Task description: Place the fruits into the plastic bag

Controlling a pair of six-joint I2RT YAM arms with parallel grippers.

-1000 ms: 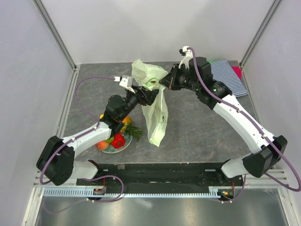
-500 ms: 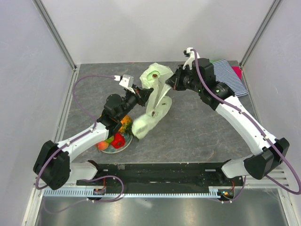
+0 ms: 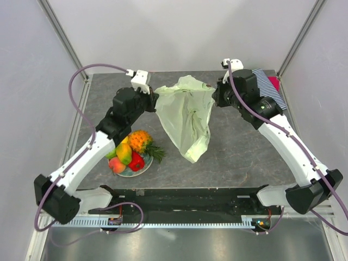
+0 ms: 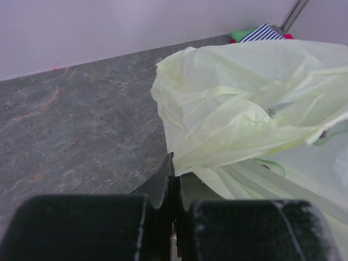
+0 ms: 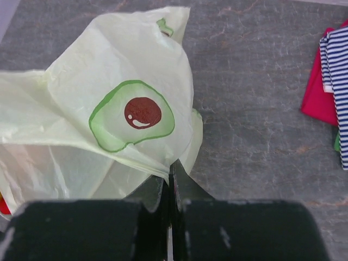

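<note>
The pale green plastic bag (image 3: 186, 117) hangs stretched between both grippers above the table, its lower end drooping toward the near side. My left gripper (image 3: 155, 99) is shut on the bag's left edge (image 4: 179, 168). My right gripper (image 3: 216, 98) is shut on its right edge (image 5: 168, 171), beside a printed avocado mark (image 5: 133, 117). The fruits lie on a plate (image 3: 142, 170) at the near left: a pineapple (image 3: 140, 140), a mango (image 3: 124, 153), a red pepper-like piece (image 3: 136, 162) and a peach (image 3: 116, 165).
A striped blue-white cloth (image 3: 266, 87) over something red (image 3: 274, 82) lies at the far right corner, also seen in the right wrist view as cloth (image 5: 334, 81). White walls and metal posts enclose the grey table (image 3: 244, 147).
Both arms have drawn apart, the left one swinging left and back off the fruit plate. The left gripper closed on the bag's edge, and the bag has spread wide between the grippers.
</note>
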